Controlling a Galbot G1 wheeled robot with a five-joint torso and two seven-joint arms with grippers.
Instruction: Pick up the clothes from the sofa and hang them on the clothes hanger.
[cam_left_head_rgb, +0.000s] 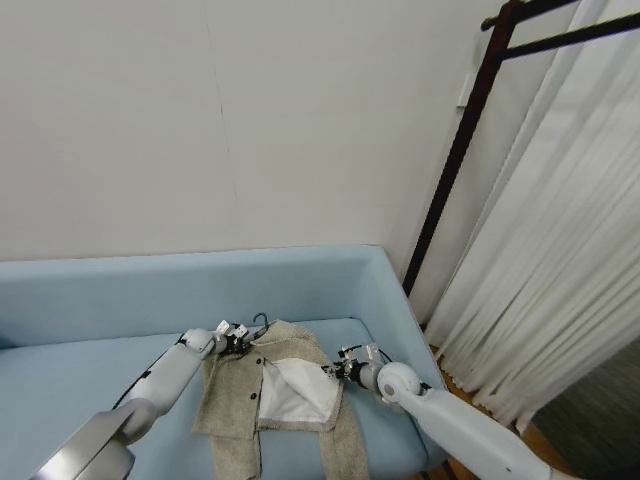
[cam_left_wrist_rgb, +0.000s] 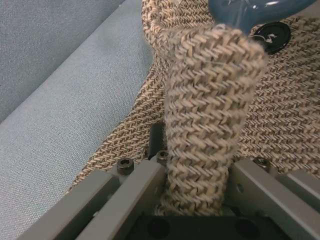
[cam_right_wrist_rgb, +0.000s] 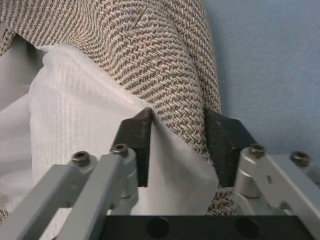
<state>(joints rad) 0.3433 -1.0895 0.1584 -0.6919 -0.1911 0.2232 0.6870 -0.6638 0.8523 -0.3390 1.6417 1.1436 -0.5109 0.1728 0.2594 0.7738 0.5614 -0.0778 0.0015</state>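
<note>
A beige tweed jacket (cam_left_head_rgb: 290, 400) with white lining (cam_left_head_rgb: 295, 392) lies spread on the light blue sofa (cam_left_head_rgb: 90, 300), a hanger hook (cam_left_head_rgb: 261, 320) poking out at its collar. My left gripper (cam_left_head_rgb: 236, 339) is at the collar's left side, shut on a raised fold of tweed (cam_left_wrist_rgb: 207, 100), close to a black button (cam_left_wrist_rgb: 272, 35) and a blue hanger part (cam_left_wrist_rgb: 250, 9). My right gripper (cam_left_head_rgb: 340, 368) is at the jacket's right shoulder. Its black pads (cam_right_wrist_rgb: 137, 145) are closing on a tweed fold (cam_right_wrist_rgb: 170, 75) together with the white lining (cam_right_wrist_rgb: 75, 110).
A dark brown clothes rack (cam_left_head_rgb: 462, 140) stands to the right behind the sofa's end, its top bar (cam_left_head_rgb: 570, 35) high in the corner. White curtains (cam_left_head_rgb: 560, 260) hang on the right. A plain wall rises behind the sofa back.
</note>
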